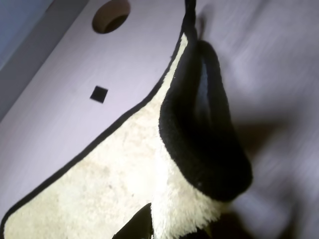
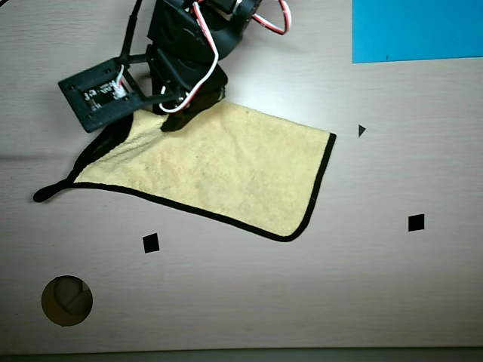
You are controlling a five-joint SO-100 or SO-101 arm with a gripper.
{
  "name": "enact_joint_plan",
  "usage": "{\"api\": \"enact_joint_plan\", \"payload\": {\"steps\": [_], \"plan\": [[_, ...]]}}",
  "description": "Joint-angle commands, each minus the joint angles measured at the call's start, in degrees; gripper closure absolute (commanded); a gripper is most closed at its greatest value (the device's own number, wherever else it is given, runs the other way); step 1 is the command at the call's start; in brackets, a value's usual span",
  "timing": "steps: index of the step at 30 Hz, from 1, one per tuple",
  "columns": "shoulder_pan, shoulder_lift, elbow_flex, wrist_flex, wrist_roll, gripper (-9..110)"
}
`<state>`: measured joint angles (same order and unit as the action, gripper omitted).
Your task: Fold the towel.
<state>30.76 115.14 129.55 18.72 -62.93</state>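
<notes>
Overhead view: towel (image 2: 226,170) lies mostly flat on the tabletop (image 2: 249,302), yellow w/ black trim, stretched from upper left to a right corner near a small dark triangle mark (image 2: 361,130). Arm sits over its upper-left part; tool (image 2: 181,117) is at the towel's top edge, jaws pressed together on the cloth as best I can tell. Wrist view backs this: a fold of towel (image 1: 204,134) is bunched and raised, black underside curling over, tool tips only just visible at the bottom edge.

Progress, my read: early. One corner/edge is pinched and lifted, left end is rumpled w/ a black tail trailing out at far left, but no real fold is laid. Left to do: carry the held edge across the body of the towel, set it down, flatten.

Edges & room: right and lower edges lie flat and free. Plenty of bare tabletop below and right of the towel. Black square (image 2: 151,243) sits near the lower edge, second square (image 2: 416,222) well apart at right, round hole (image 2: 67,300) far lower left, blue sheet (image 2: 415,30) top right – none touch the towel.
</notes>
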Motion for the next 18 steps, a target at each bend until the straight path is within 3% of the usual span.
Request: {"api": "enact_joint_plan", "payload": {"steps": [1,18], "plan": [[-2.2,3.5,-2.2,1.6,-1.8,101],[-9.3,10.5,-0.1,2.6,-11.9,101]]}}
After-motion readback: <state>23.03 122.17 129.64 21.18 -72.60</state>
